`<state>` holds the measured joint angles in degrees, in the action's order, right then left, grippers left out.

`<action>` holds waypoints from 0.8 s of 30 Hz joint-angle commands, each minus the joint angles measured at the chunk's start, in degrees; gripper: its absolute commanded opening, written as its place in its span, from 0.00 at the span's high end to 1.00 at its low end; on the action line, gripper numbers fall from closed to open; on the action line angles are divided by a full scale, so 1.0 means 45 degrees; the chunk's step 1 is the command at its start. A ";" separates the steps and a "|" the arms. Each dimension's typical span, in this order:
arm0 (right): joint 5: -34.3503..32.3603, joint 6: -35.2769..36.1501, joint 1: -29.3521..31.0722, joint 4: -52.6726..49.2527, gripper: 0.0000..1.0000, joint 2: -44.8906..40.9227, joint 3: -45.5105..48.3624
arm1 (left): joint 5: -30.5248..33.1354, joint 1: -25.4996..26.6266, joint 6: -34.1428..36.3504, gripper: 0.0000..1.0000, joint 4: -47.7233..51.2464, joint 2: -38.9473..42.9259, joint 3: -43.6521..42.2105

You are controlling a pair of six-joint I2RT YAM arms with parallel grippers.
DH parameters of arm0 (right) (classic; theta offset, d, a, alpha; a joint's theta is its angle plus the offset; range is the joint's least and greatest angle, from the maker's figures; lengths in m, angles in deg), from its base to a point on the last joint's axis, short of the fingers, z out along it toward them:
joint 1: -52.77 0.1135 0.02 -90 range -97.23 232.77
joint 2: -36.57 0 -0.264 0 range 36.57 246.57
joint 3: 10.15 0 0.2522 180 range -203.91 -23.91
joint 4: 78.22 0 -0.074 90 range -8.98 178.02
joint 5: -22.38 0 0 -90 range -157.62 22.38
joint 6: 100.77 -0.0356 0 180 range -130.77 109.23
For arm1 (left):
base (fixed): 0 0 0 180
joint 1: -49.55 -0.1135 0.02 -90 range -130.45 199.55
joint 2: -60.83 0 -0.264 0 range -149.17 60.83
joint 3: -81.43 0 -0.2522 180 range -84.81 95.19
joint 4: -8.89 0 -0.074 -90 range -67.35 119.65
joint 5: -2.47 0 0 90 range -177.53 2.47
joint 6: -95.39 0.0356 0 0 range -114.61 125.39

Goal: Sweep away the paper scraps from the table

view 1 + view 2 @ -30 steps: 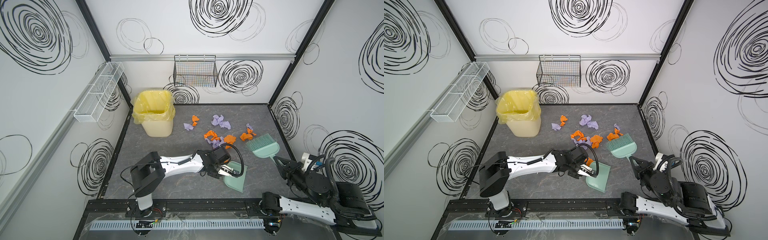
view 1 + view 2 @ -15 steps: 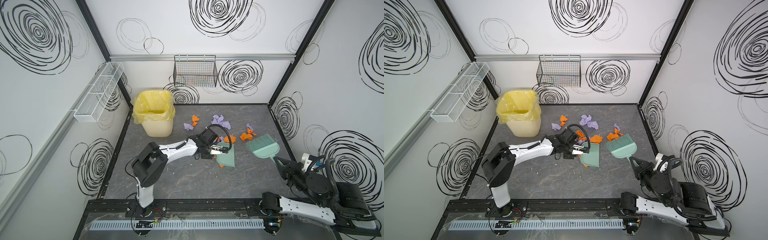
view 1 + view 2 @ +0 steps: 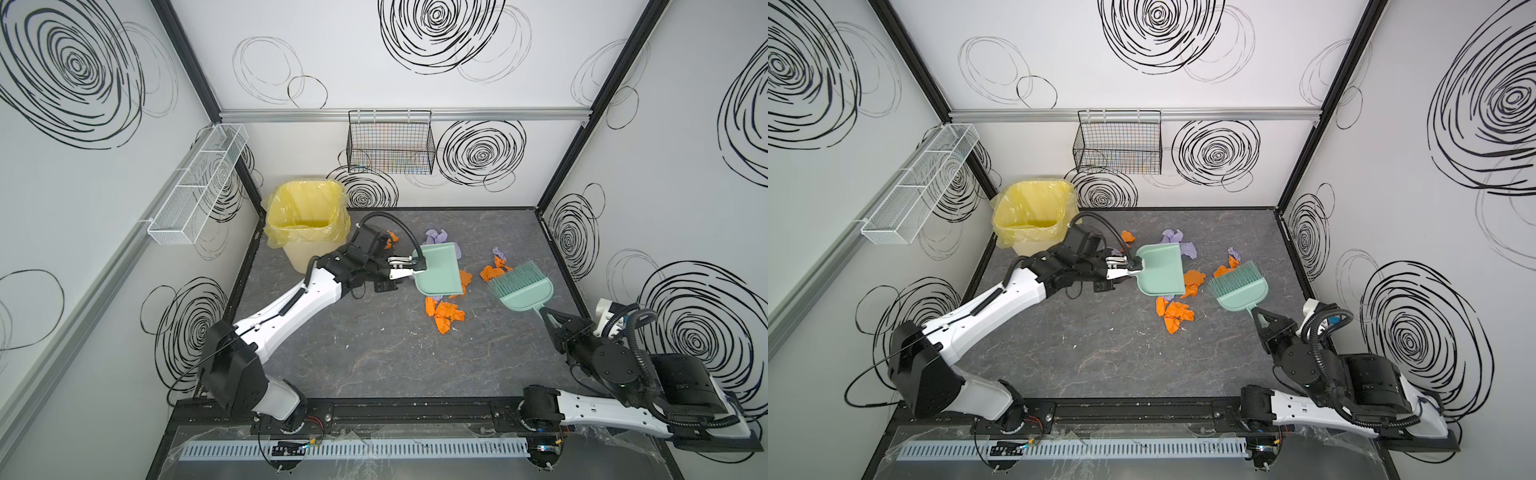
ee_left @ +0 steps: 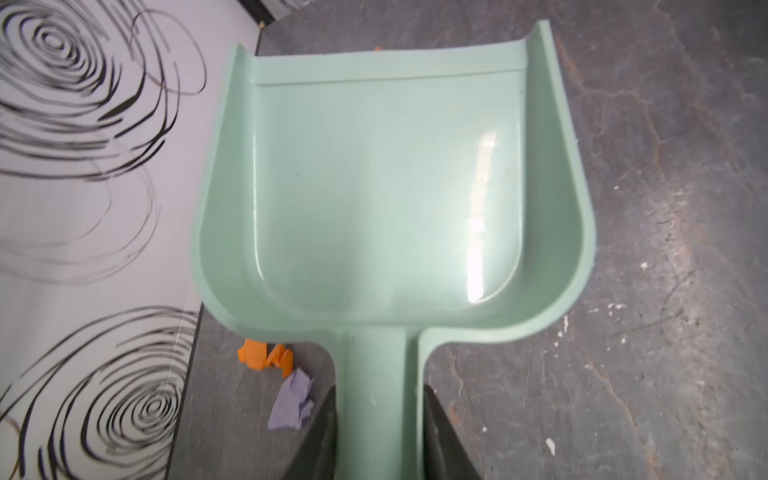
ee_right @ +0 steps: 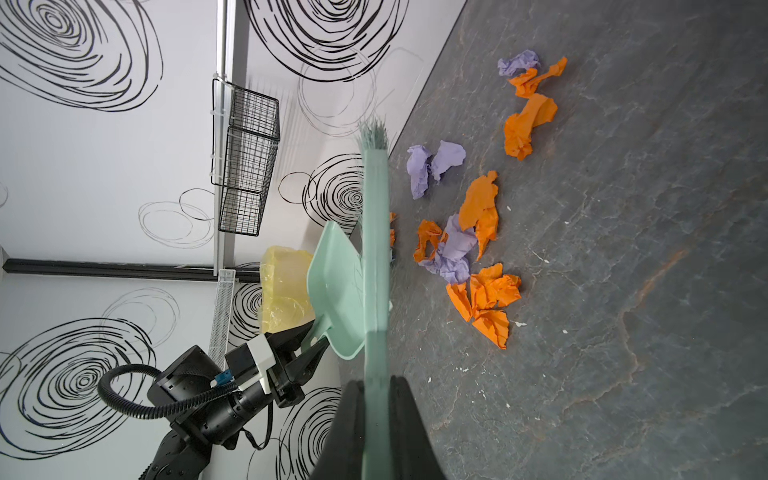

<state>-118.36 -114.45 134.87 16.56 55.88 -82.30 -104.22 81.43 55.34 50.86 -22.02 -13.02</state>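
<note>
- The left tool [image 3: 409, 267] is clamped on the short handle of a green dustpan [image 3: 438, 268], one finger on each side of it in the left wrist view [image 4: 380, 436].
- The dustpan is held off the tabletop [image 3: 374, 353], tilted, with its open edge toward the right side in both top views.
- The right tool [image 3: 546, 316] is closed tight on the handle of a green brush [image 3: 521, 286], whose bristles point toward the back wall.
- The paper scraps [image 3: 446, 316] lie on the far middle of the tabletop, around and under the dustpan.
- An orange cluster lies just in front of the dustpan, between the two tools and touching neither.
- Lilac pieces [image 3: 1173, 237] lie behind the dustpan, and an orange piece [image 3: 492, 272] lies just beside the bristles.
- One orange [image 4: 266, 353] and one lilac scrap lie below the dustpan, near the left tool.
- A bin [image 3: 305, 224] with a yellow liner stands in the back left corner, just behind the left tool.
</note>
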 commanded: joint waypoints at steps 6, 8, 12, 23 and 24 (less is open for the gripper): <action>-0.5522 -0.2302 0.4329 -0.0018 1.00 0.0689 0.0397 | -0.2283 -0.3860 0.0799 1.00 0.1211 0.2132 -0.1969; -0.6561 -0.2757 0.5456 -0.0006 1.00 0.0604 0.0685 | -0.2754 -0.4729 0.0960 1.00 0.1455 0.2500 -0.2139; -0.7946 -0.2054 0.7124 0.1252 1.00 -0.0108 0.1276 | -0.3484 -0.5949 0.1125 1.00 0.1717 0.2914 -0.2484; -1.0467 1.5360 0.9191 1.8163 1.00 -0.1535 0.3819 | -0.4047 -0.6400 0.0777 1.00 0.1557 0.2976 -0.2611; -1.0463 1.5562 0.8605 1.8097 1.00 -0.1131 0.3572 | -0.4046 -0.6400 0.0767 1.00 0.1540 0.2940 -0.2604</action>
<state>-151.72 -58.47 176.23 85.41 48.80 -63.96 -119.76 53.12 59.17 58.84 -9.21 -24.74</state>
